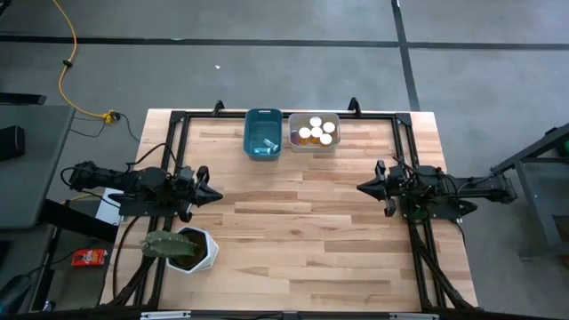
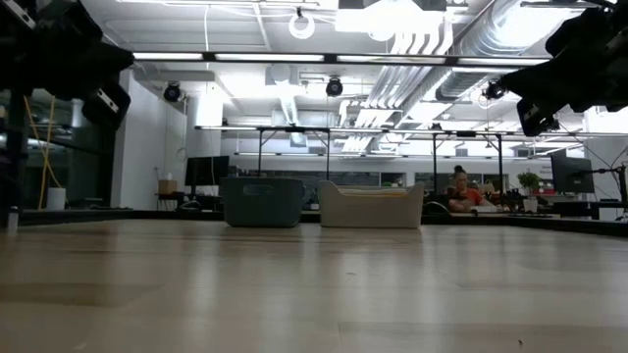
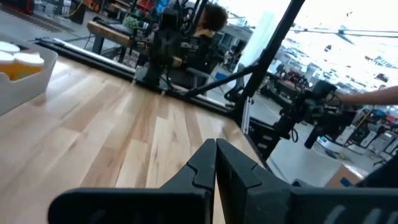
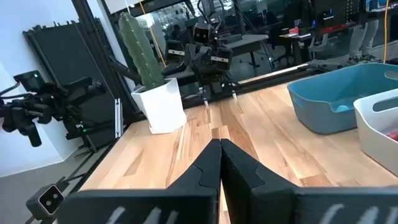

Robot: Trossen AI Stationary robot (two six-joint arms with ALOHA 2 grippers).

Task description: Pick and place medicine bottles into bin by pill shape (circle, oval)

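Left gripper (image 1: 212, 193) closed, empty | right gripper (image 1: 364, 188) closed, empty | medicine bottles (image 1: 316, 131) in white bin (image 1: 313, 146)

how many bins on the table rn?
2: a blue plastic bin and a white plastic bin side by side at the table's far edge; the white one holds the capped amber bottles.

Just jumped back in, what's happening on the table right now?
Nothing is being handled at the moment. The left gripper waits shut at the table's left side, and the right gripper waits shut at the right side, both empty. Several amber medicine bottles with white caps sit in the white bin at the far edge. The blue bin beside it holds something small that I cannot identify. A cactus in a white hexagonal pot stands near the left arm.
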